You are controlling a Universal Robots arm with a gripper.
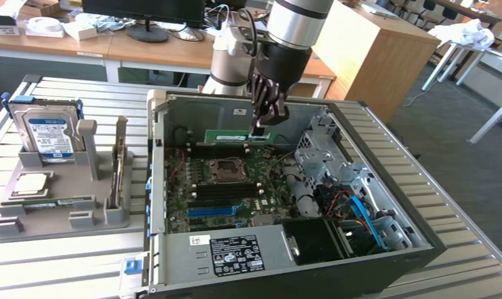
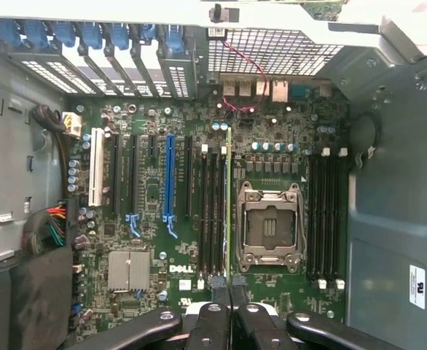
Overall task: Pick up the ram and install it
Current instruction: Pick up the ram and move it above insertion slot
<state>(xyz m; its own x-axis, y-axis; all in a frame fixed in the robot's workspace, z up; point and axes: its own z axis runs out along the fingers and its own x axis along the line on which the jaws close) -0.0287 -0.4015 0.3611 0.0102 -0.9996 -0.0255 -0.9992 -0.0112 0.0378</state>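
One ram [image 1: 230, 135] is held clamped near one end by the gripper [image 1: 261, 129], long axis parallel above the motherboard slots [image 2: 212, 211].

I read only the white word DELL [image 2: 181, 269] printed on the green motherboard [image 2: 272, 292] beside its silver heatsink [image 2: 128, 270]; other stickers are too small.

the pincer [image 1: 262, 128] covers one end of the ram [image 1: 231, 135]; its sticker [image 1: 226, 136] print is too small to read. the arm [image 1: 297, 25] runs off the top edge, the computer case [image 1: 400, 249] off the bottom.
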